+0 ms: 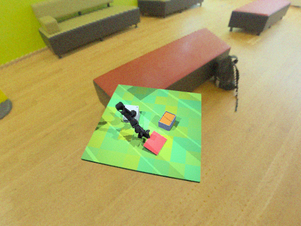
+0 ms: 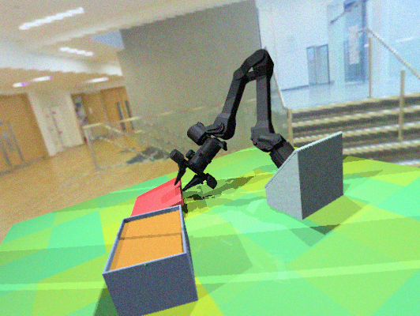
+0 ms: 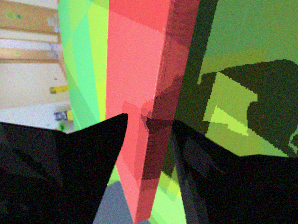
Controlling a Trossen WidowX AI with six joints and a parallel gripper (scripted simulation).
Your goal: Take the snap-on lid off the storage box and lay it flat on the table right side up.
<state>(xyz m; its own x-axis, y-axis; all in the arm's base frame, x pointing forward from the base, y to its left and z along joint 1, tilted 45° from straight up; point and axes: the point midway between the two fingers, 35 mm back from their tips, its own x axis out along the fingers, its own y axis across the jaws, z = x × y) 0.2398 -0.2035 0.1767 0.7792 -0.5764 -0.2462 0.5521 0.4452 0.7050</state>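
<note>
With the lid [image 1: 156,143] [image 2: 155,199] [image 3: 137,65] off, the storage box [image 1: 167,126] [image 2: 151,286] [image 3: 109,207] sits upright on the counter [image 1: 113,152] [image 2: 237,276] [image 3: 82,50], orange contents [image 1: 168,118] [image 2: 150,237] showing. Lid's beside it, red face up, but tilted: arm-side edge raised, so not flat. End effector [image 1: 147,137] [image 2: 179,187] [image 3: 150,122] is partly open, not gripping; fingertips are parted around that raised edge. Arm [image 1: 133,120] [image 2: 234,95] arches down to the lid from beside the grey wedge-shaped block [image 1: 135,108] [image 2: 320,178]. Box and lid look close, contact unclear.

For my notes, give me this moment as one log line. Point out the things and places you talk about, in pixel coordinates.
box [image 1: 167,121] [image 2: 150,282]: lid off | red lid [image 1: 156,144] [image 2: 158,198] [image 3: 137,65]: tilted | gripper [image 1: 145,137] [image 2: 179,187] [image 3: 150,122]: beside lid's edge, opening unclear
</note>
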